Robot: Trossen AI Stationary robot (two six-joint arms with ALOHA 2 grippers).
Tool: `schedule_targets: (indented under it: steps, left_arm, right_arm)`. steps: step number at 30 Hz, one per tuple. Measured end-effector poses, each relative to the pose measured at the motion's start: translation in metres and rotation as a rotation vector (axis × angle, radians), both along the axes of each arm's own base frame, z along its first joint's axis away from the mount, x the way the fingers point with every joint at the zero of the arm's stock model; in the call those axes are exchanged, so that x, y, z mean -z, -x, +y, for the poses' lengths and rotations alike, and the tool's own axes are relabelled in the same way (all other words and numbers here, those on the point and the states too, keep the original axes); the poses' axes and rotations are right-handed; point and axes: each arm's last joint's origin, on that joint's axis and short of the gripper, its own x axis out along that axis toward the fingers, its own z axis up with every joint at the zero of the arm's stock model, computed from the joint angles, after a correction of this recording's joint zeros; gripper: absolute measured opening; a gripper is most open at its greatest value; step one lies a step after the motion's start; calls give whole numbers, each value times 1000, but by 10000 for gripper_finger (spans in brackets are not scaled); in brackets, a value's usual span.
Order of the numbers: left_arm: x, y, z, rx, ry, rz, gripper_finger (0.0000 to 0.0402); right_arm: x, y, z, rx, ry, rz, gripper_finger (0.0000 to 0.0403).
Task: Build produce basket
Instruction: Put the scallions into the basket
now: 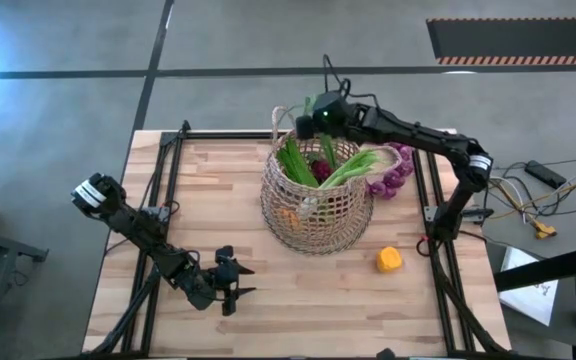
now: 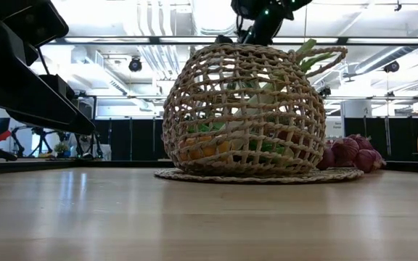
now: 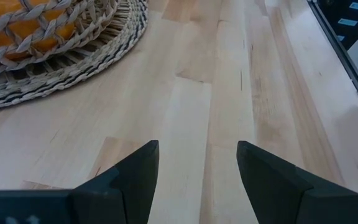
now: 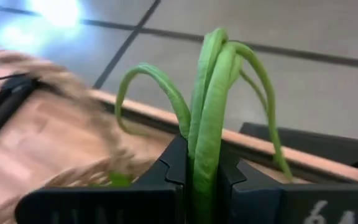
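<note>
The tan wicker basket (image 1: 318,205) stands mid-table on a flat woven disc (image 2: 260,175). It holds green leafy stalks (image 1: 293,162), a pale leek (image 1: 353,168) and an orange pepper (image 3: 11,15). My right gripper (image 1: 326,120) hovers over the basket's far rim, shut on a bundle of thin green stalks (image 4: 207,106). Purple onions (image 1: 393,175) lie on the table to the basket's right. A yellow pepper (image 1: 389,260) sits near-right of it. My left gripper (image 1: 233,282) rests open, low over the near-left table. My right gripper pinches the thin green stalks between its two fingers, at a point (image 4: 199,163) partway along them. The fingers lie across the stalks. Their free ends (image 4: 160,78) stick out past the fingertips and curl over, clear of the table.
Black rails (image 1: 168,170) run along the table's left and right sides. Bare wood (image 3: 229,93) lies between my left gripper and the woven disc. Cables (image 1: 528,195) sit off the table's right edge.
</note>
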Motion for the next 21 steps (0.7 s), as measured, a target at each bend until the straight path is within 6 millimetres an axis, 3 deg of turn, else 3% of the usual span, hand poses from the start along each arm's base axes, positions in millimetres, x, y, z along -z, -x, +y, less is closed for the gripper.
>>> schedule_targets:
  steps: [7, 13, 21]
  left_arm:
    - [0, 0, 0, 0, 1, -1, 201]
    - [0, 0, 0, 0, 1, -1, 201]
    - [0, 0, 0, 0, 1, -1, 201]
  right_arm:
    - [-9, 2, 21, -45, -66, -27, 18]
    - [8, 9, 27, 1, -147, 89, 18]
    - [40, 0, 24, 12, -184, 176, 37]
